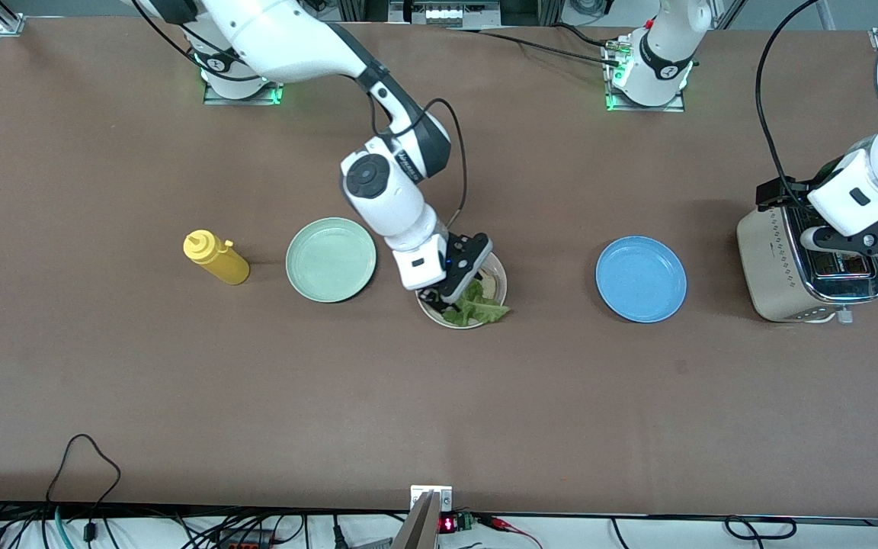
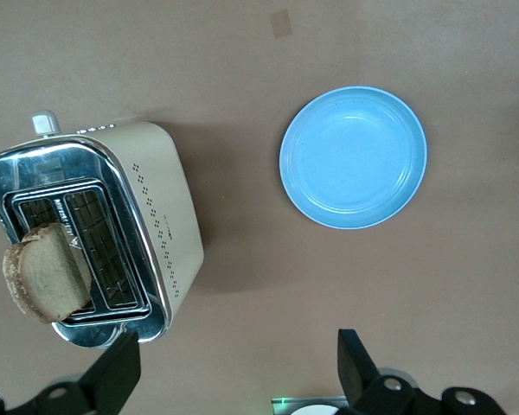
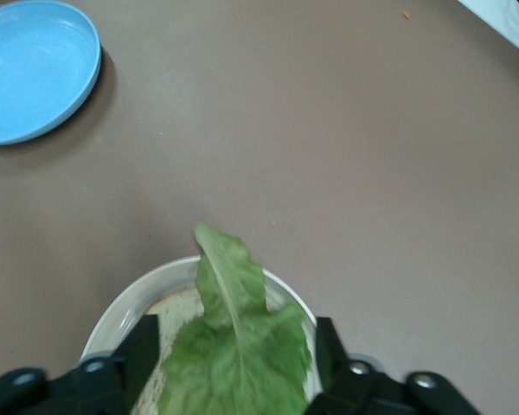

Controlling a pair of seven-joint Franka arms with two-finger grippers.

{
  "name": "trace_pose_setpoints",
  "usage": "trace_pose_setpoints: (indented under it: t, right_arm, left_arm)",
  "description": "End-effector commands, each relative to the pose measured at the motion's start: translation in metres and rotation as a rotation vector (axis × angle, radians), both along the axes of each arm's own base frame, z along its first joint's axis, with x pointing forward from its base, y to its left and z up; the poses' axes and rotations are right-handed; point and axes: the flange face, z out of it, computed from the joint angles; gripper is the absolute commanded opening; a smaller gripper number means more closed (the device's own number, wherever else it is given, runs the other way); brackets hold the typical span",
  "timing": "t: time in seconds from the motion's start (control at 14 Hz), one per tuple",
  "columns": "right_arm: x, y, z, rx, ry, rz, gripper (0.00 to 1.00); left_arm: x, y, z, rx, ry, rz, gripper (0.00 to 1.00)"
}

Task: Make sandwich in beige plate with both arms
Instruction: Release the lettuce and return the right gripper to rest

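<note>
The right gripper (image 1: 448, 299) is seen low over the beige plate (image 1: 497, 268), which rests at the counter's (image 1: 439, 396) centre, between the mint-green plate (image 1: 331, 259) and the blue plate (image 1: 641, 278); its jaws are spread apart, one on each flank of the lettuce leaf (image 1: 477, 309), and in the right wrist view the leaf appears released, lying on a bread slice (image 3: 175, 304) in the plate, with its tip draped over the rim at about the plate's four o'clock in the front view; the step in hand is judged to be the laying of the lettuce, now all but done. For a clean finish, the jaws are best kept spread and lifted straight up, so that the crinkled leaf is not dragged off the bread; the overhang could be tolerated or nudged inward. The left gripper (image 2: 233, 376) is held, jaws wide and empty, over the toaster (image 1: 805, 267) at the left arm's end of the counter, where a second slice (image 2: 45, 272) stands up out of a slot; that slice is judged the next piece needed, to be pinched by its upper edge and drawn out vertically. A yellow squeeze bottle (image 1: 216, 257) lies at nine o'clock of the mint-green plate, untouched.
</note>
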Motion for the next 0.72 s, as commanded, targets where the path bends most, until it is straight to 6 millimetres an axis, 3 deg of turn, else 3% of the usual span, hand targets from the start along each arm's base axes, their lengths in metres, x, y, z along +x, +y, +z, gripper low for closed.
trace_pose_setpoints:
  t: [0.0, 0.14, 0.43, 0.57, 0.65]
  right_arm:
    - [0.015, -0.054, 0.076, 0.008, 0.116, -0.039, 1.0]
    - [0.031, -0.105, 0.109, 0.006, 0.197, -0.09, 1.0]
    - [0.054, -0.213, 0.162, -0.027, 0.303, -0.241, 1.0]
    - [0.064, -0.265, 0.171, -0.085, 0.308, -0.295, 1.0]
    - [0.067, -0.283, 0.174, -0.117, 0.306, -0.314, 1.0]
  left_arm:
    - [0.004, 0.008, 0.002, -0.008, -0.001, -0.006, 1.0]
    - [0.005, 0.017, 0.003, 0.003, -0.01, 0.003, 1.0]
    - [0.005, 0.1, -0.002, 0.037, -0.026, 0.019, 1.0]
    - [0.004, 0.136, -0.011, 0.037, -0.027, -0.011, 1.0]
    - [0.001, 0.167, -0.023, 0.018, -0.013, -0.011, 1.0]
